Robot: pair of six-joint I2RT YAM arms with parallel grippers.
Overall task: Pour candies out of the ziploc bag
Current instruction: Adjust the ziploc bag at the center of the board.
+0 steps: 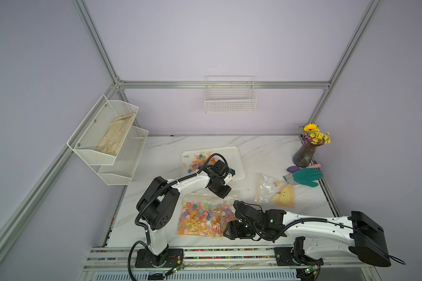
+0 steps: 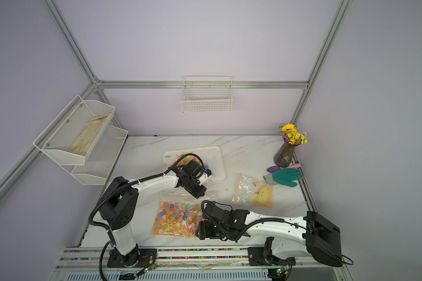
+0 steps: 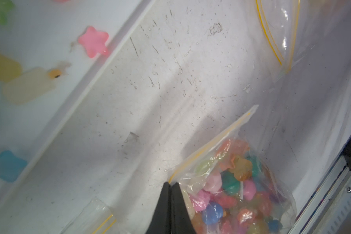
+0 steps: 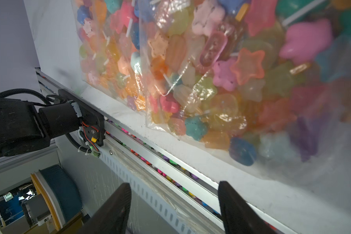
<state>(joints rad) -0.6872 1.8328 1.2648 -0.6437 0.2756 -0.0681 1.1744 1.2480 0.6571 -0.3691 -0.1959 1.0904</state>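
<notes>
Lying flat near the table's (image 1: 266,150) 6 o'clock edge, the clear bag (image 1: 206,200) is full of candies (image 1: 202,219). The left gripper (image 3: 170,184) is pinched tight on the bag's yellow zip edge, at its 12 o'clock side. The right gripper (image 4: 173,183) stands wide, holding nothing, at the bag's 4 o'clock corner. Beyond the bag at 12 o'clock, 1 white tray (image 1: 236,155) holds loose candies.

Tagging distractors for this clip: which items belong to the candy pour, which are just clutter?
Job: ziploc bag, pinched at its zip edge by the shut left gripper; candies; white tray with candies on it; open right gripper beside the bag.
Clutter: second bag with yellow toy; teal glove; flower vase; wall basket; mesh shelf with cloth.
</notes>
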